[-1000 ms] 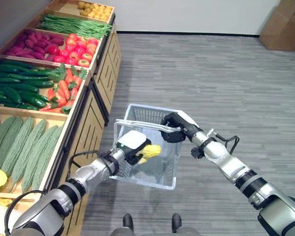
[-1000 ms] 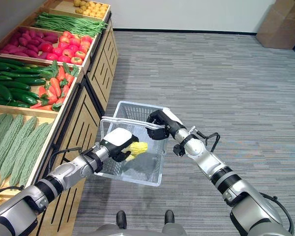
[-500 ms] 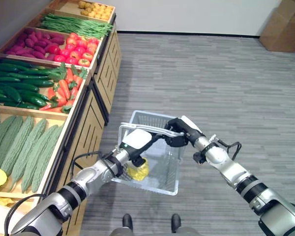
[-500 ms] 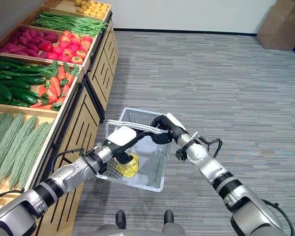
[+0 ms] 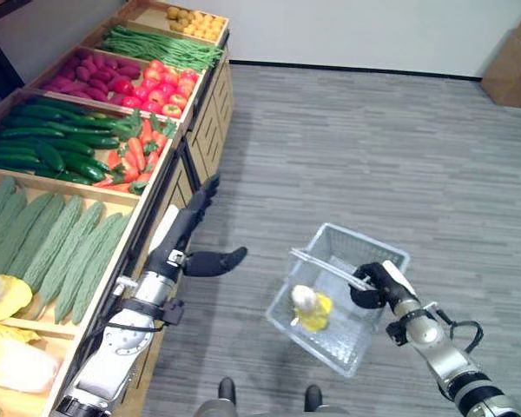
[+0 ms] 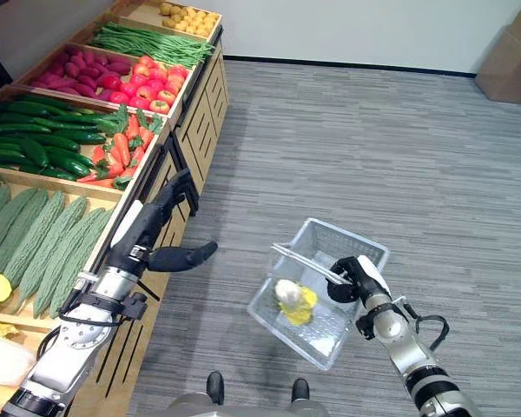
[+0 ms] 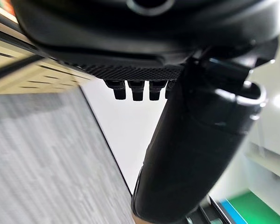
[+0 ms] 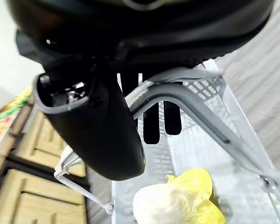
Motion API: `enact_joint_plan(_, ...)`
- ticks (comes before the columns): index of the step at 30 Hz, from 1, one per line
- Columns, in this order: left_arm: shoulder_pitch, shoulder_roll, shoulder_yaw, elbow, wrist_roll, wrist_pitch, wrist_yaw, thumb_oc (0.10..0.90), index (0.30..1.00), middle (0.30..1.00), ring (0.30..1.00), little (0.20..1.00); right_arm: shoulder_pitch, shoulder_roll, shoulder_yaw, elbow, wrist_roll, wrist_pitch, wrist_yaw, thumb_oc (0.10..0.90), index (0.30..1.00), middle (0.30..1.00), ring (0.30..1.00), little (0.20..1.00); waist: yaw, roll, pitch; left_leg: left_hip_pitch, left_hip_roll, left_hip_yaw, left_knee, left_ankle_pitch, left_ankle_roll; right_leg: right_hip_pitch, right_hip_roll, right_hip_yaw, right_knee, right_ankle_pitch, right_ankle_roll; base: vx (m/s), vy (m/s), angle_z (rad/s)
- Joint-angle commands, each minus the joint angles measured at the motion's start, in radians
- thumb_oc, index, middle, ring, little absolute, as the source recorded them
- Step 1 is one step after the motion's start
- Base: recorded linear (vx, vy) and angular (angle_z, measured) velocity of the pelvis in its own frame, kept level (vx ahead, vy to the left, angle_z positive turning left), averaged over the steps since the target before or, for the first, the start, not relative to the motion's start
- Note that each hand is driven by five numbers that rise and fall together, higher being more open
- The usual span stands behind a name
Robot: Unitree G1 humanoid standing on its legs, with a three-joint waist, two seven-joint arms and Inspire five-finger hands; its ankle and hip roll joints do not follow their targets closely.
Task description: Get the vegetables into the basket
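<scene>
A yellow vegetable with a pale end [image 5: 311, 308] lies inside the clear wire basket [image 5: 365, 241], which hangs over the grey floor. My right hand [image 5: 378, 282] is shut on the basket's handle [image 8: 196, 112]; the right wrist view shows its fingers curled over the bar and the yellow vegetable [image 8: 177, 200] below. My left hand [image 5: 187, 233] is open by the front of the wooden shelf, fingers straight, thumb out to the side, holding nothing. It is well to the left of the basket.
The wooden shelf [image 5: 169, 187] runs along the left with crates of bitter gourds [image 5: 61, 252], cucumbers [image 5: 43, 143], carrots [image 5: 135, 156], tomatoes [image 5: 152, 82], green beans and more. A cardboard box [image 5: 512, 56] stands far right.
My left hand let the yellow vegetable drop into the basket, opened and drew back towards the shelf. The right hand has carried the basket to the right. The camera has shifted too.
</scene>
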Motion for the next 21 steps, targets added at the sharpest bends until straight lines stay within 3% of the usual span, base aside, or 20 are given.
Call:
enact_joint_plan(1, -0.049, -0.012, 0.047, 0.147, -0.009, -0.026, -0.001, 0.900, 1.000, 1.000, 1.000, 1.000, -0.119, -0.029, -0.107, -0.060, -0.003, -0.128, -0.076, 0.400, 0.300, 0.300, 0.300, 0.300, 0.009, -0.042, -0.093, 0.009, 0.021, -0.028, 0.001, -0.037, -0.042, -0.035, -0.061, -0.036, 0.000, 0.060, 0.050, -0.02, -0.003, 0.07)
enact_joint_plan(5, -0.032, -0.027, 0.033, 0.298, 0.004, -0.005, -0.031, 0.900, 1.000, 1.000, 1.000, 1.000, -0.093, -0.024, -0.139, -0.012, -0.002, -0.126, -0.081, 0.400, 0.300, 0.300, 0.300, 0.300, 0.009, -0.040, -0.094, 0.001, 0.019, -0.034, 0.001, -0.032, -0.042, -0.037, -0.063, -0.041, 0.000, 0.063, 0.052, -0.01, 0.001, 0.04)
enact_joint_plan(6, -0.027, -0.037, 0.013, 0.427, 0.048, 0.018, -0.046, 0.900, 1.000, 1.000, 1.000, 1.000, -0.072, -0.018, -0.163, 0.028, 0.002, -0.123, -0.088, 0.400, 0.300, 0.300, 0.300, 0.300, 0.007, -0.038, -0.093, -0.001, 0.017, -0.034, 0.001, -0.031, -0.042, -0.039, -0.064, -0.046, 0.000, 0.065, 0.054, -0.03, 0.008, 0.05)
enact_joint_plan(11, -0.053, -0.083, -0.044, 0.727, 0.165, 0.045, -0.056, 0.900, 1.000, 1.000, 1.000, 1.000, -0.046, -0.008, -0.200, 0.117, 0.017, -0.126, -0.110, 0.400, 0.300, 0.300, 0.300, 0.300, -0.003, -0.031, -0.090, -0.006, 0.015, -0.028, 0.001, -0.029, -0.041, -0.049, -0.066, -0.041, 0.000, 0.071, 0.056, -0.03, 0.015, 0.06)
enact_joint_plan(13, -0.070, -0.117, -0.062, 0.863, 0.214, 0.057, -0.059, 0.900, 1.000, 1.000, 1.000, 1.000, -0.027, 0.000, -0.215, 0.139, 0.020, -0.131, -0.114, 0.400, 0.300, 0.300, 0.300, 0.300, -0.012, -0.031, -0.087, -0.005, 0.017, -0.022, 0.001, -0.030, -0.041, -0.053, -0.066, -0.037, 0.000, 0.074, 0.056, -0.04, 0.024, -0.08)
enact_joint_plan(14, -0.108, -0.178, -0.073, 1.059, 0.294, 0.080, -0.038, 0.900, 1.000, 1.000, 1.000, 1.000, -0.004, 0.024, -0.217, 0.166, 0.031, -0.138, -0.119, 0.400, 0.300, 0.300, 0.300, 0.300, -0.022, -0.031, -0.083, -0.007, 0.017, -0.012, 0.001, -0.028, -0.042, -0.060, -0.065, -0.032, 0.000, 0.077, 0.055, -0.03, 0.028, -0.16)
enact_joint_plan(16, -0.131, -0.216, -0.071, 1.167, 0.329, 0.098, -0.014, 0.900, 1.000, 1.000, 1.000, 1.000, 0.004, 0.034, -0.213, 0.191, 0.037, -0.138, -0.122, 0.400, 0.300, 0.300, 0.300, 0.300, -0.026, -0.032, -0.083, -0.006, 0.016, -0.009, 0.001, -0.030, -0.042, -0.061, -0.066, -0.031, 0.000, 0.079, 0.056, -0.01, 0.035, -0.13)
enact_joint_plan(17, -0.153, -0.256, -0.075, 1.306, 0.424, 0.127, 0.028, 0.900, 1.000, 1.000, 1.000, 1.000, 0.022, 0.056, -0.207, 0.201, 0.050, -0.136, -0.122, 0.400, 0.300, 0.300, 0.300, 0.300, -0.032, -0.034, -0.081, -0.002, 0.014, -0.004, 0.001, -0.033, -0.040, -0.062, -0.067, -0.027, 0.000, 0.079, 0.056, 0.01, 0.040, -0.07)
enact_joint_plan(21, -0.151, -0.283, -0.059, 1.361, 0.466, 0.148, 0.046, 0.900, 1.000, 1.000, 1.000, 1.000, 0.040, 0.065, -0.200, 0.194, 0.061, -0.132, -0.114, 0.400, 0.300, 0.300, 0.300, 0.300, -0.035, -0.037, -0.066, 0.006, 0.007, 0.011, 0.010, -0.041, -0.033, -0.066, -0.073, -0.012, 0.003, 0.082, 0.058, 0.00, 0.047, -0.13)
